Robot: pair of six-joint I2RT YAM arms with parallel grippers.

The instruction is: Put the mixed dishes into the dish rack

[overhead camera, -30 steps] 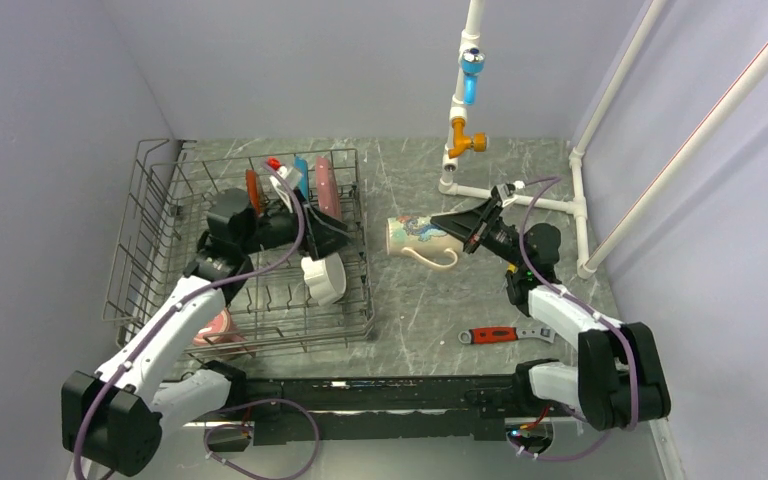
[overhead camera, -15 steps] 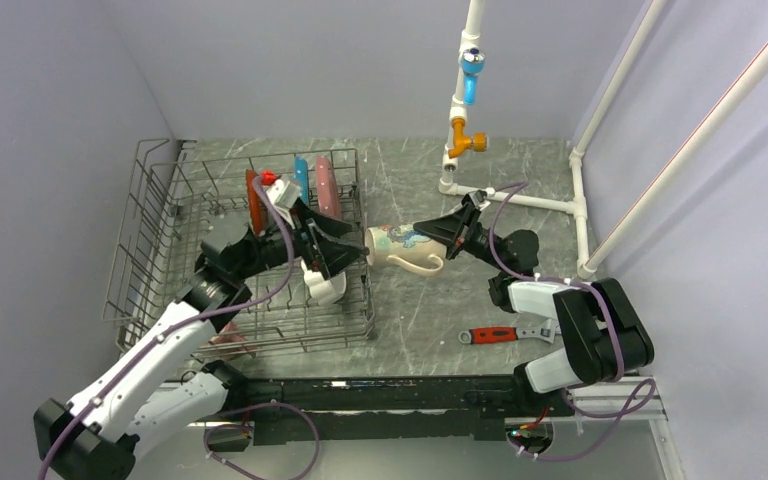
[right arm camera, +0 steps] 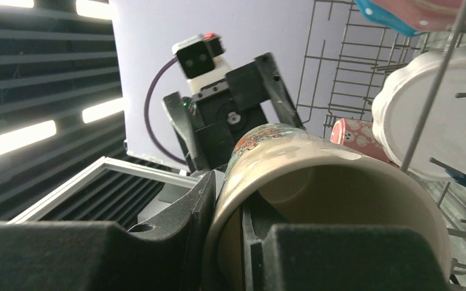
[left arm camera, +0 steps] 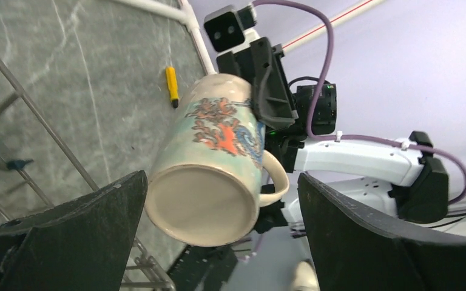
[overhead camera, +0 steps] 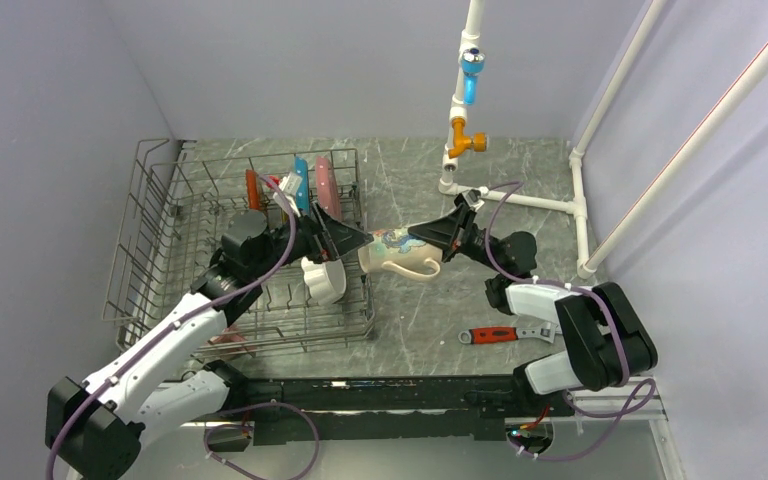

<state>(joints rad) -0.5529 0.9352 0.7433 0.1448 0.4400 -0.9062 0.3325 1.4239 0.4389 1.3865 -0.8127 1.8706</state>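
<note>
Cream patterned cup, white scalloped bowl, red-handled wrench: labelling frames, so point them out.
Cream patterned cup [left arm camera: 218,127]: left wrist view, painted side.
White scalloped bowl [overhead camera: 323,280]: top external view, outer wall.
Red-handled wrench [overhead camera: 495,334]: top external view, red handle.

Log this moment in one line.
right gripper: shut on cream cup rim | left gripper: open around its base | cup: beside dish rack

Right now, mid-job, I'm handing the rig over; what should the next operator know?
Right gripper: jaws shut on the rim of the cream cup, held sideways in the air beside the right edge of the dish rack.
Left gripper: jaws wide open either side of the cup's base, not gripping.
In the rack: red-brown plate, blue plate and pink scalloped plate upright at the far end, white scalloped bowl near the right side, pink mug near the front.
Done: five dishes racked.
To do: close left on the cup, release right, rack it.
</note>
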